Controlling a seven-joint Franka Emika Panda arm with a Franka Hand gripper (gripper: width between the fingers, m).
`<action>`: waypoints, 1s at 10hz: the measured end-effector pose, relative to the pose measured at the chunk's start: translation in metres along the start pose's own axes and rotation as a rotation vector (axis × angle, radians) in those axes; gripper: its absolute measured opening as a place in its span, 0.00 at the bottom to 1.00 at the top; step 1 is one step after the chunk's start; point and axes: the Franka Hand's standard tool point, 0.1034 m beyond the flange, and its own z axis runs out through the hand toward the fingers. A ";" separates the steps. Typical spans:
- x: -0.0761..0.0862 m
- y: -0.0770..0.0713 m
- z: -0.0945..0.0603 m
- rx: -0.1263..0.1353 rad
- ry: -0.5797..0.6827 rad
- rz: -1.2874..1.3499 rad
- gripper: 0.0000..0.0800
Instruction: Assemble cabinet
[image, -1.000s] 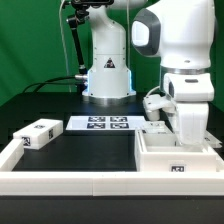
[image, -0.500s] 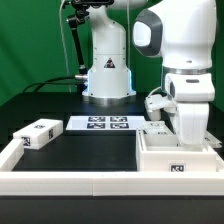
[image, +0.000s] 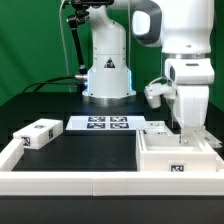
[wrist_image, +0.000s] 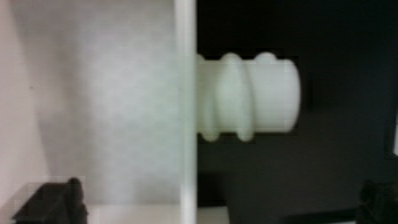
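Note:
The cabinet (image: 176, 156), a large white box with a tag on its front, stands at the exterior view's right. My gripper (image: 188, 126) hangs just above its back part. In the wrist view the cabinet's white wall (wrist_image: 98, 100) fills one side, and a ribbed white peg (wrist_image: 249, 97) sticks out from its edge over the black table. My gripper (wrist_image: 221, 205) is open and empty, with one dark fingertip (wrist_image: 54, 203) over the white wall and the other at the picture's edge. A small white tagged block (image: 38, 133) lies at the left, and another (image: 155, 128) lies behind the cabinet.
The marker board (image: 100, 124) lies flat in the middle, in front of the robot's base (image: 108, 80). A long white border rail (image: 70, 181) runs along the table's front and left edge. A green backdrop stands behind.
My arm has risen, lifting the gripper a little higher above the cabinet. The cabinet and the loose blocks have not moved.

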 end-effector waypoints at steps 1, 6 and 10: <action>0.000 -0.005 -0.011 -0.012 -0.003 -0.005 0.99; 0.023 -0.051 -0.038 -0.060 0.022 0.035 1.00; 0.043 -0.062 -0.025 -0.040 0.035 0.026 1.00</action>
